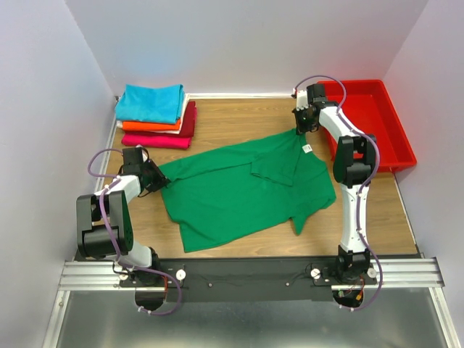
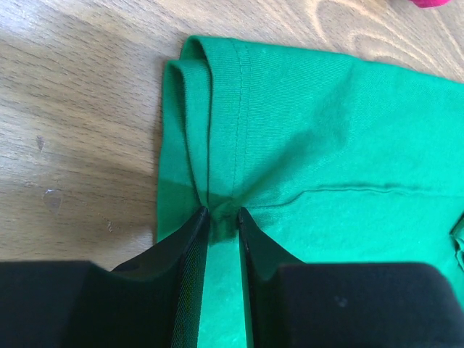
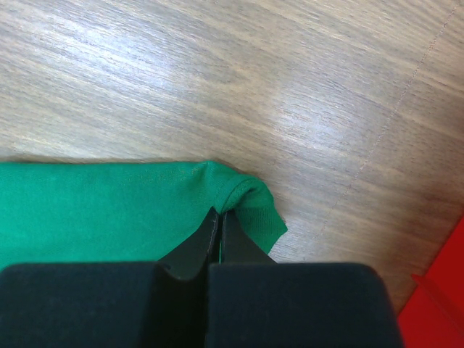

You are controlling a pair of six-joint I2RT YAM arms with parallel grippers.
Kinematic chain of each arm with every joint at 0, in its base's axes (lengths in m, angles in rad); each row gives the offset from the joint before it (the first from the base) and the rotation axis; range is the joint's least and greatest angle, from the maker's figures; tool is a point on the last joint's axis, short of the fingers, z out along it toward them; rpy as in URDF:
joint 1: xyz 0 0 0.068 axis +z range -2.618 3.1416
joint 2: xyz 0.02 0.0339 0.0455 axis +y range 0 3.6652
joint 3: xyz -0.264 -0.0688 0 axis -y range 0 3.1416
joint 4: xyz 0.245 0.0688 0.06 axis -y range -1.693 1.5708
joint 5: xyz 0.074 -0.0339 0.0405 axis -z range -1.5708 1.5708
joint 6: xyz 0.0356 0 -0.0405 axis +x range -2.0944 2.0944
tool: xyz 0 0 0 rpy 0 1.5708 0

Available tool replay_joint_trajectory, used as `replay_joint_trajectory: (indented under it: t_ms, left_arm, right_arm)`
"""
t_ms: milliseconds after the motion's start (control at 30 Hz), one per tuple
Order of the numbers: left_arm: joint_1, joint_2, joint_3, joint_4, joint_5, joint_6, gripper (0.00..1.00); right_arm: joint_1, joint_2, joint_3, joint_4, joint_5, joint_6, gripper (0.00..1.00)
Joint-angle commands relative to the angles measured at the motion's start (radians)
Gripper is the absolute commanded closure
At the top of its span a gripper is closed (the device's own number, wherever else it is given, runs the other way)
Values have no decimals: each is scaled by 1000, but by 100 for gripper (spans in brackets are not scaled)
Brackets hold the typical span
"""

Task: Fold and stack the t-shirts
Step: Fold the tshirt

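The wooden table [image 1: 232, 119] filled most of the top view. The green t-shirt [image 1: 239, 192] lay spread and rumpled across the middle of it, one flap folded over near the upper right of the cloth. The red tray [image 1: 377, 116] sat at the upper right of the frame, apart from the shirt. At the upper left was a stack of folded tees: turquoise tee [image 1: 151, 101] on top, orange tee [image 1: 148, 126] under it, dark red tee [image 1: 190, 119] and magenta tee [image 1: 156, 141] lower down.

The left gripper [image 2: 223, 214] was at the shirt's left edge, its fingers closing on a bunched fold of hem. The right gripper [image 3: 220, 214] was at the shirt's upper tip, near the tray, its fingers pinched tight on a green corner. A small white label [image 1: 307, 149] showed on the cloth just below that gripper
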Motion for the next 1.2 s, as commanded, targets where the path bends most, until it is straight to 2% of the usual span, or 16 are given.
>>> replay_joint_trajectory:
  t_ms: [0,133,300,400,900,1167]
  left_arm:
    - [-7,-3,-7,3,29,12,69]
    - [-7,-10,-18,6,35,15,69]
    - [-7,1,-22,26,64,18,91]
    - [-7,1,-21,32,81,21,97]
    - [-5,-63,99,-110,-95,141,100]
    - [-5,-62,116,-152,-140,198,100]
  right_arm:
    - [-5,28,-14,19,-10,-6,99]
    - [-5,29,-14,21,-10,-6,99]
    - [-5,31,-14,21,-10,-5,99]
    - [-7,28,-16,21,-7,-5,99]
    - [-7,22,7,23,13,-2,99]
    - [-7,20,15,24,17,0,99]
